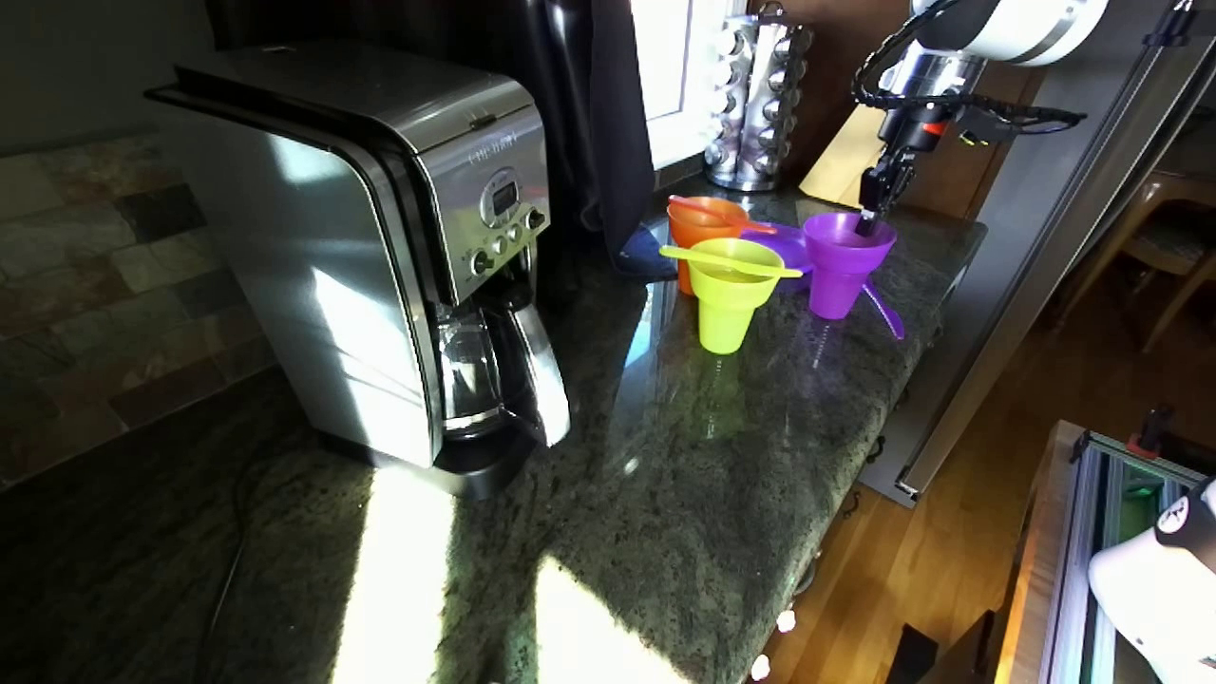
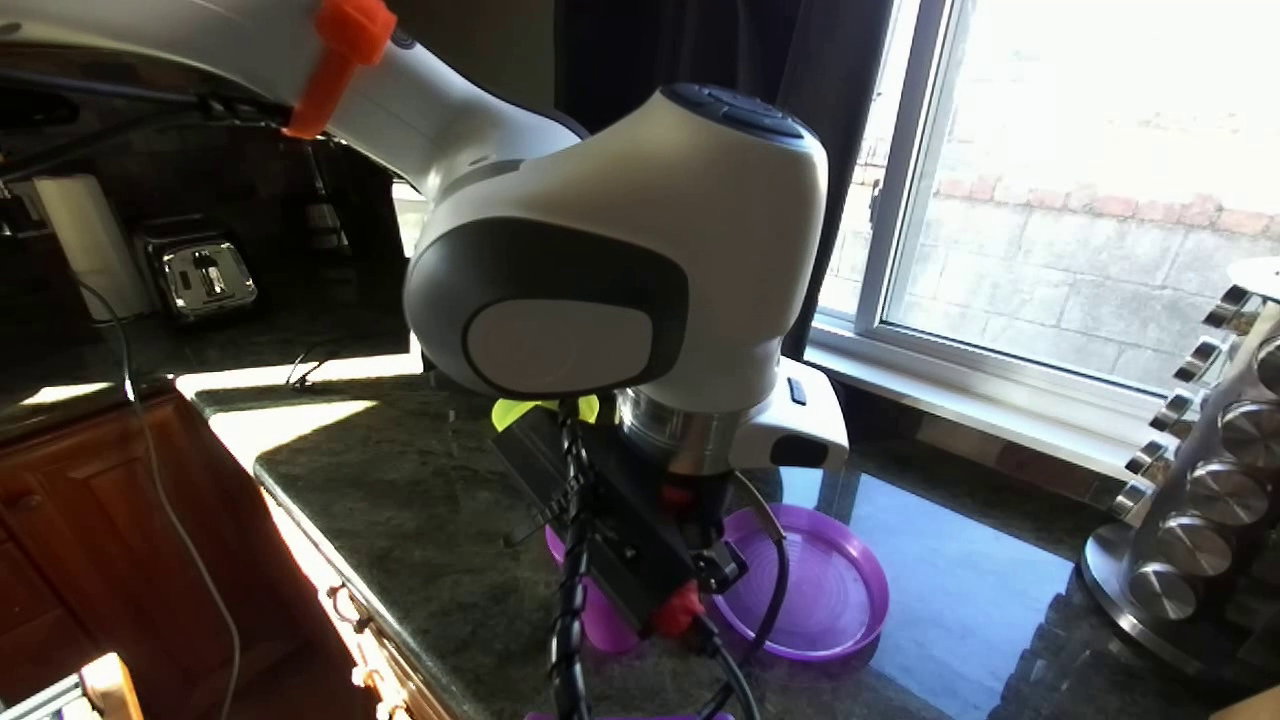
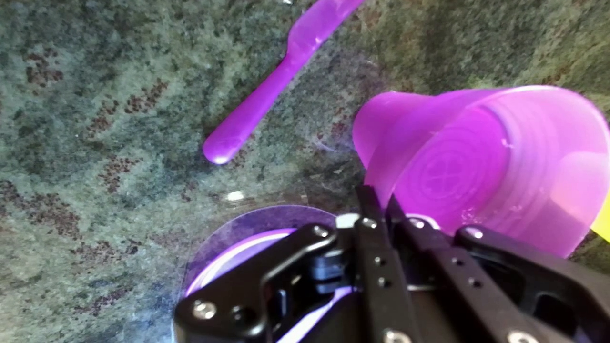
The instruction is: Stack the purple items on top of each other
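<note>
A purple cup (image 1: pixel 838 282), wide at the top with a closed, narrower bottom, stands at my gripper (image 1: pixel 866 224). In the wrist view my gripper (image 3: pixel 380 199) is shut on the wall of this cup (image 3: pixel 452 166), with one finger inside and one outside the rim. I cannot tell whether its base touches the counter. A purple plate (image 2: pixel 815 595) lies flat on the counter; it shows behind the cups (image 1: pixel 771 249). A purple knife (image 3: pixel 267 97) lies on the counter beside the cup. A further purple edge (image 2: pixel 640 716) is mostly cut off.
A yellow-green cup (image 1: pixel 727 309) with a yellow-green utensil across it stands beside the purple cup. An orange cup (image 1: pixel 684 228) with an orange utensil stands behind. A spice rack (image 1: pixel 755 123) and a window are at the back. A coffee maker (image 1: pixel 380 237) stands along the counter.
</note>
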Controlling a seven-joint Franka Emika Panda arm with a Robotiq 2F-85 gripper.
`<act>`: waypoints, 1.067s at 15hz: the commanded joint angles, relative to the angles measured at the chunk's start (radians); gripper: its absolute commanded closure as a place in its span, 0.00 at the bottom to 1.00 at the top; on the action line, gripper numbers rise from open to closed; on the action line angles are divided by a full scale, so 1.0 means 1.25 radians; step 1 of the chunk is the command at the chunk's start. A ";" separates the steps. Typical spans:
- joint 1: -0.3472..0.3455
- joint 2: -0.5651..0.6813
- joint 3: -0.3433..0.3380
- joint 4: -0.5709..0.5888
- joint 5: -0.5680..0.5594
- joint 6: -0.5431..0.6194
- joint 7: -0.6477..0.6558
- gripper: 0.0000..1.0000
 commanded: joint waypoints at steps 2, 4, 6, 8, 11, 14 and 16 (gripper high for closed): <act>-0.002 0.008 0.003 0.000 0.015 0.013 0.001 0.98; -0.003 0.008 0.003 0.000 0.016 0.012 0.001 0.71; -0.004 0.007 0.002 0.001 0.015 0.011 0.001 0.57; -0.005 0.003 0.001 0.001 0.015 0.009 0.000 0.42; -0.011 -0.008 -0.005 0.004 0.024 0.004 0.004 0.19; -0.027 -0.020 -0.018 0.018 0.039 -0.032 0.053 0.00; -0.039 -0.022 -0.027 0.029 0.051 -0.048 0.102 0.00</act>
